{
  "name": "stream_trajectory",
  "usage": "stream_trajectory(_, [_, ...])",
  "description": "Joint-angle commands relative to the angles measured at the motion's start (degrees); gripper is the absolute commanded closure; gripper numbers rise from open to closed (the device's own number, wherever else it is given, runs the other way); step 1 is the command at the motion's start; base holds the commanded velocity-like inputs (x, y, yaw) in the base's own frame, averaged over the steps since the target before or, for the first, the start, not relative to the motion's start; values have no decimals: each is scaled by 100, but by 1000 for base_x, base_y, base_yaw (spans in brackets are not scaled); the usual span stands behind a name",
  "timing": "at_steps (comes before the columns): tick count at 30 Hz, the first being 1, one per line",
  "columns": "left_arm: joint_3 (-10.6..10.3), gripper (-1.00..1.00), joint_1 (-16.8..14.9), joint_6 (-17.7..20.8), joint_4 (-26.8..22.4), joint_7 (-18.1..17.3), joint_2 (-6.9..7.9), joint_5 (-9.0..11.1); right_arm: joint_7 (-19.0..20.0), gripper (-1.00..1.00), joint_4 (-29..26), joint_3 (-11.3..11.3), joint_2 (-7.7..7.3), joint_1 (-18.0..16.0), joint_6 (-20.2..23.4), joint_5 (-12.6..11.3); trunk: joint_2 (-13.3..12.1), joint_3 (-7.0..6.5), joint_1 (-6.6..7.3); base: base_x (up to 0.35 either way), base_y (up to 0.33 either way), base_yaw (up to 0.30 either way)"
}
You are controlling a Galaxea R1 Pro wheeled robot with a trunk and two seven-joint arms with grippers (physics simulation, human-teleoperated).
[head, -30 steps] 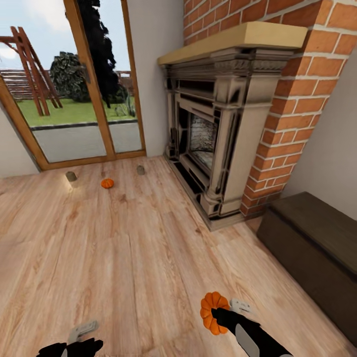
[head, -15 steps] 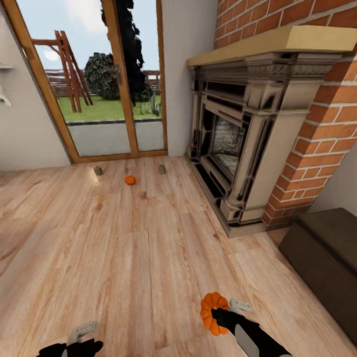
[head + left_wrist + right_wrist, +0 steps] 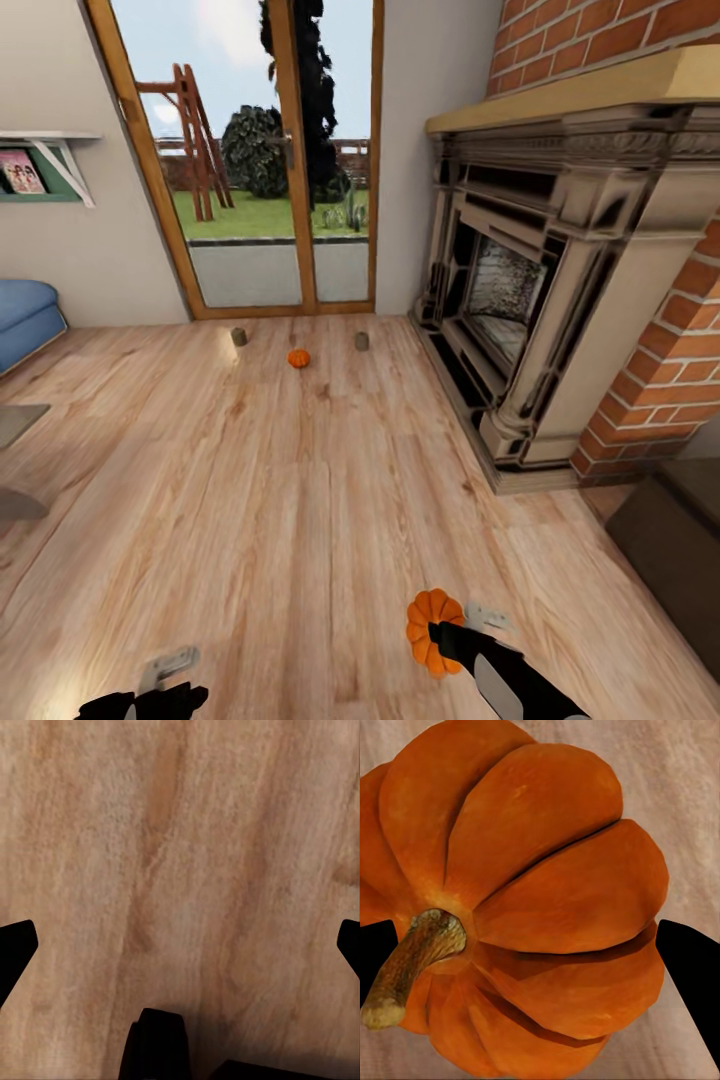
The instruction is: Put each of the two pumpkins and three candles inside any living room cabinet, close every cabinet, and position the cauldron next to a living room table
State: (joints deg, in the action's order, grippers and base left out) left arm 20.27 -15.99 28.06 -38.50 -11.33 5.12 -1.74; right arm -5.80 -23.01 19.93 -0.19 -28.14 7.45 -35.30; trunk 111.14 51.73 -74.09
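My right gripper (image 3: 455, 624) is shut on the larger orange pumpkin (image 3: 430, 630), holding it low over the wooden floor. In the right wrist view the pumpkin (image 3: 547, 870) sits between the black fingers (image 3: 690, 964), its stem pointing sideways. A smaller pumpkin (image 3: 298, 358) lies on the floor near the glass door, between two grey-beige candles (image 3: 239, 337) (image 3: 362, 341). A corner of the dark brown cabinet (image 3: 670, 540) shows at the lower right. My left gripper (image 3: 165, 680) hangs open over bare floor, its fingers (image 3: 15, 952) spread wide with nothing between them.
A stone fireplace (image 3: 540, 300) in a brick chimney stands along the right. A glass door (image 3: 270, 160) opens onto a garden at the back. A blue sofa (image 3: 25, 315) and a grey flat edge (image 3: 15, 420) show at the left.
The camera has turned left, so the whole scene has slid right. The sofa and a wall shelf have come into view and the cabinet has nearly left it. Both grippers hold as before.
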Motion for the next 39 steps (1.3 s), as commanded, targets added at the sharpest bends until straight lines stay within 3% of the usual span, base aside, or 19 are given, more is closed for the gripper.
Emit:
stream_trajectory(1, [1,-100,0,-1,0,0,1,-1,1,100,20,2,-1,-1,-58,-3,0,0,0,240,0,37])
stream_trajectory(7, [1,-100,0,-2,0,0,6,-2,29,100,345,8,1,-6,-663,-3,0,1,0,305,0,10])
stream_trajectory(11, [3,-100,0,-2,0,0,10,-2,44,100,459,61,2,-2,-833,53,0,1,0,328,0,1])
stream_trajectory(15, [3,-100,0,2,0,0,11,-2,17,100,484,253,2,-5,-867,190,0,1,0,329,35,0])
stream_trajectory(20, [8,-100,0,6,0,0,15,-2,14,100,484,328,6,-3,-949,218,0,1,0,324,103,0])
stream_trajectory(39, [1,-100,0,-1,0,0,10,-2,9,100,482,335,104,-5,-983,225,0,1,0,320,110,0])
